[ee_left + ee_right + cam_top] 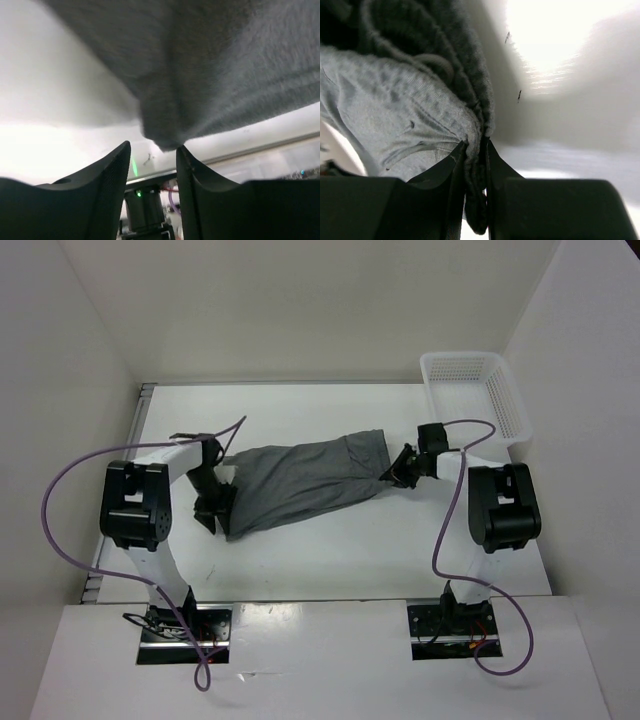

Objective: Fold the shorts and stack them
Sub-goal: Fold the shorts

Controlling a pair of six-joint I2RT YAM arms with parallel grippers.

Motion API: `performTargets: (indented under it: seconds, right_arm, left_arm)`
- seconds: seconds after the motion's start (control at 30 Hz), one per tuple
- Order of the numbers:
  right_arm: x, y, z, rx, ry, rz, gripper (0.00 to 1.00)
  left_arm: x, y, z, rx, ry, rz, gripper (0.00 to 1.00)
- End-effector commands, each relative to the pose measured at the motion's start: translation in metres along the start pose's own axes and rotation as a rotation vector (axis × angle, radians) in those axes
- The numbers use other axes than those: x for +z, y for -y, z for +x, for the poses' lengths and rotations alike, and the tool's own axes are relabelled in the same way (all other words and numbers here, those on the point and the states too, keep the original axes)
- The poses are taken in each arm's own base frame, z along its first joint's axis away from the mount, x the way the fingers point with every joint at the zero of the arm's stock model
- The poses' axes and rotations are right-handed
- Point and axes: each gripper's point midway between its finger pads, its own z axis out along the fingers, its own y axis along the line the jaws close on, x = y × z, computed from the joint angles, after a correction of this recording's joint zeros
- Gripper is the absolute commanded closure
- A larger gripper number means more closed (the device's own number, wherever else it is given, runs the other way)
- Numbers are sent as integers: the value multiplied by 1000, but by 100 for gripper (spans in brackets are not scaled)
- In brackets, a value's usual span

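The dark grey shorts point(300, 480) lie stretched across the middle of the white table, slanting from lower left to upper right. My left gripper point(212, 508) is at their lower left end. In the left wrist view it is open point(153, 150), with a fold of the shorts point(200, 75) hanging just above the gap between the fingers. My right gripper point(398, 472) is at the upper right end. In the right wrist view it is shut point(475, 150) on a bunched edge of the shorts point(410, 110).
A white plastic mesh basket point(473, 392) stands at the back right corner of the table point(340, 560). White walls enclose the table on the left, back and right. Purple cables loop from both arms.
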Motion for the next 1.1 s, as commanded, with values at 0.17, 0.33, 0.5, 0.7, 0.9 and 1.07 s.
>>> performTargets:
  seconds: [0.17,0.33,0.5,0.7,0.9,1.07]
  right_arm:
    - [-57,-36,-48,-245,159,73,100]
    - [-72,-57,-56,-354,188,152,100]
    - [-90,-110,-55,-533,251,189,100]
    - [-72,-209,25,-884,227,137,100]
    - [-23,-278,128,-1185,115,39,100]
    - [9,-302,205,-1397,2,-53,100]
  left_arm:
    - [-47,-12,-59,-7,228,-13,44]
    - [-37,6,-113,62,282,32,41]
    - [-21,6,-154,106,335,-15,40]
    - [-9,4,-186,117,351,-28,49]
    - [-2,5,-196,122,359,-10,75]
    - [-11,9,-203,133,397,0,84]
